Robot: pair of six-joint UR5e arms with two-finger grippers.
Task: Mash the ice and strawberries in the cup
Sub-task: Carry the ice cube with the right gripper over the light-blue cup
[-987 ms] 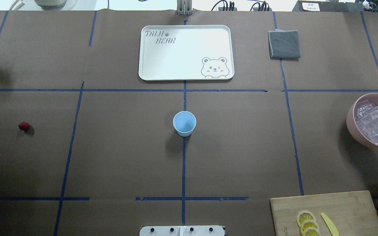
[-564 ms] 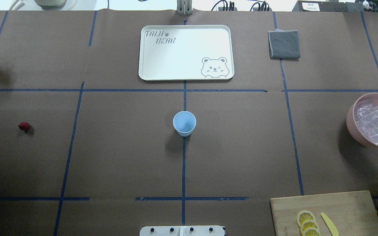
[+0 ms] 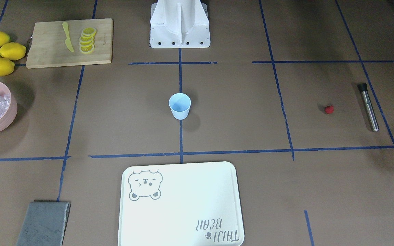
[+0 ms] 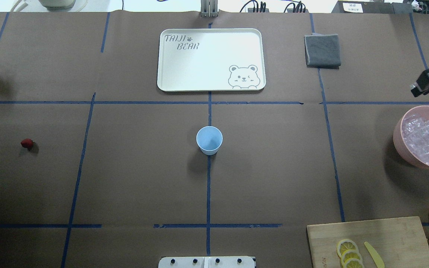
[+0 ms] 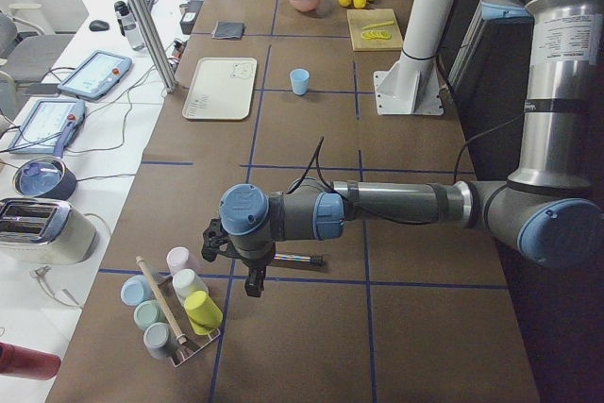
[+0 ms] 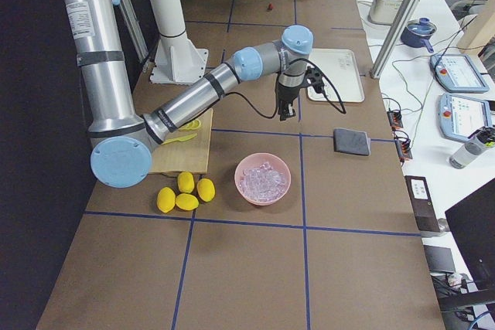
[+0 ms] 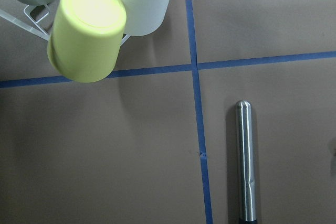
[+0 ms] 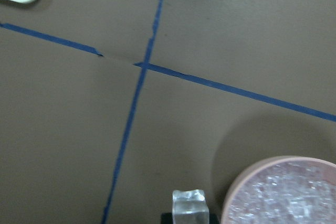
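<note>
Brown-papered table (image 4: 125,178), blue tape grid: ice-loading step, one cube in the grip.
Far left: left gripper (image 5: 253,278) hangs over the steel muddler (image 3: 369,107) beside the cup rack (image 5: 175,313); can't tell if its jaws are open. Strawberry (image 4: 27,143) lies alone, well apart from the cup (image 4: 209,139), which stands upright at centre and looks empty. Far right: pink bowl (image 4: 399,145) heaped with ice (image 4: 425,139); right gripper (image 4: 417,88) hovers just past its rim, pinching one ice cube (image 8: 190,205). Next, likely: carry to the cup's mouth, release low.
</note>
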